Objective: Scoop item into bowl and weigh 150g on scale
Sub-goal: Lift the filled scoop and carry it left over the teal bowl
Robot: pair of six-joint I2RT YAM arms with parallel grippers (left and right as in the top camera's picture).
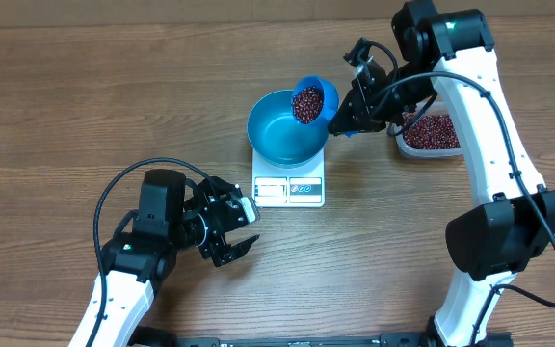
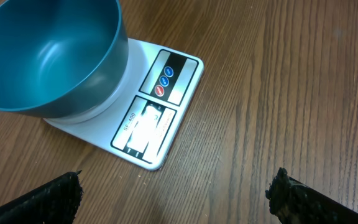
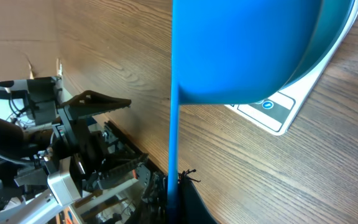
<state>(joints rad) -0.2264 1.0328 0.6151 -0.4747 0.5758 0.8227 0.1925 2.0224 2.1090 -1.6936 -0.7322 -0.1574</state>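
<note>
Aloft, blue scoop; clear tub on wooden table.

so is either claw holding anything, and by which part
The right claw holds the blue scoop by its handle; the left claw is open and holds nothing.

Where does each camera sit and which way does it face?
Overhead: above the table, looking straight down; shows left gripper, right gripper, bowl on scale.
Left wrist: low over the table, facing bowl and scale; own open fingers at the bottom corners.
Right wrist: behind the scoop, looking along its handle toward the scale; own fingers barely show at bottom.
Shared: every view shows the scale.
</note>
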